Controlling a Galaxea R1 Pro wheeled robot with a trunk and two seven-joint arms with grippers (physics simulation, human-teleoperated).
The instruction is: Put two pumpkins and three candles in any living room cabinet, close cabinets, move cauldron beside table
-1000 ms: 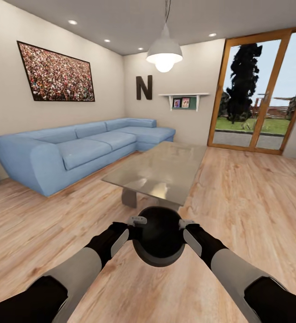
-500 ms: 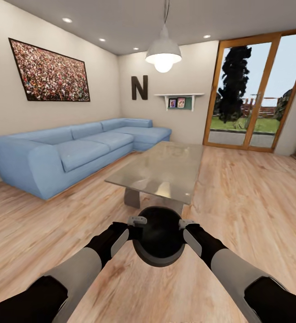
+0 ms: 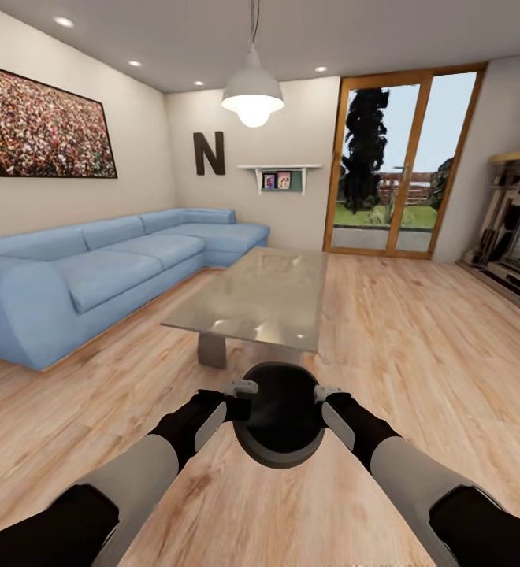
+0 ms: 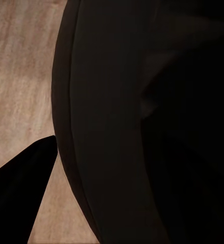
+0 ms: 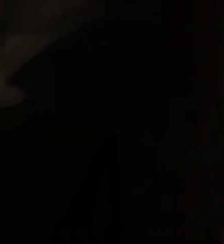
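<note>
We are holding the cauldron (image 3: pixel 280 416) between our two grippers, the left gripper (image 3: pixel 242 391) clamping its left rim and the right gripper (image 3: pixel 325 395) clamping its right rim, above the wooden floor (image 3: pixel 417 339). Just beyond it, the table (image 3: pixel 256 295) is standing, with the blue sofa (image 3: pixel 94 272) farther off at its left.

Both arms reach forward and converge low in front of the trunk. The left gripper (image 3: pixel 243 391) and right gripper (image 3: pixel 325 394) press against opposite sides of the cauldron (image 3: pixel 280 413), held above the floor.
</note>
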